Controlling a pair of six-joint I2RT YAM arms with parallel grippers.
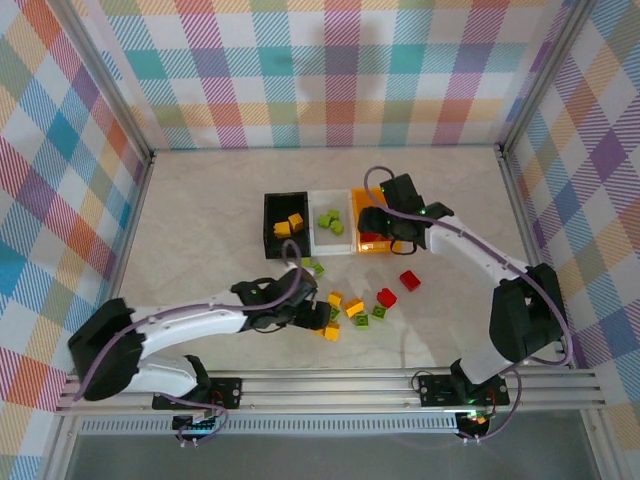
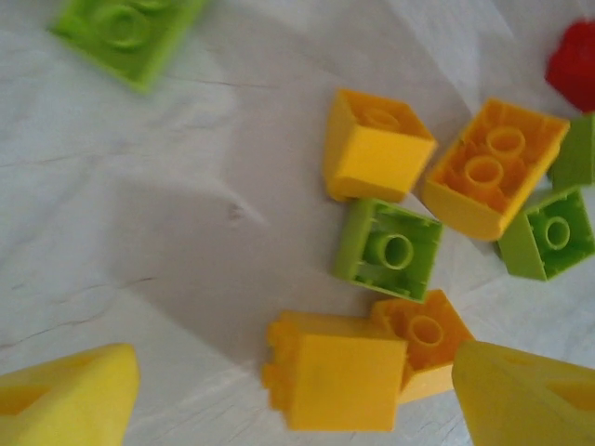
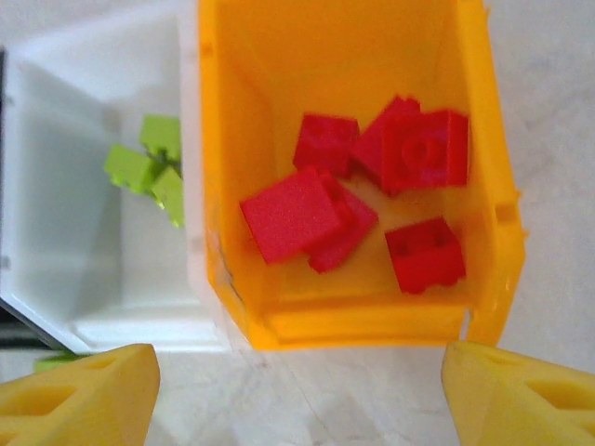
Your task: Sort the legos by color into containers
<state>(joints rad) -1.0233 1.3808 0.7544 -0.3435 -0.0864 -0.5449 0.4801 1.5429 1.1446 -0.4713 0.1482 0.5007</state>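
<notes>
My left gripper (image 1: pixel 322 318) hangs low over a cluster of loose legos on the table. Its yellow fingers (image 2: pixel 65 401) stand open on either side of a yellow brick (image 2: pixel 339 372), with a gap showing on the left. Beside that brick lie another yellow brick (image 2: pixel 428 339) and a green one (image 2: pixel 390 249). My right gripper (image 1: pixel 376 224) is open and empty over the near edge of the orange bin (image 3: pixel 353 321), which holds several red bricks (image 3: pixel 293 214). Green bricks (image 3: pixel 149 167) lie in the white bin (image 1: pixel 331 240). The black bin (image 1: pixel 272 225) holds yellow ones (image 1: pixel 290 224).
More loose bricks lie around the cluster: yellow (image 2: pixel 376 147), yellow (image 2: pixel 493 167), green (image 2: pixel 548 232), green (image 2: pixel 125 28) and red (image 2: pixel 575 65). Two red bricks (image 1: pixel 409 280) (image 1: pixel 387 297) sit right of the cluster. The three bins stand side by side mid-table.
</notes>
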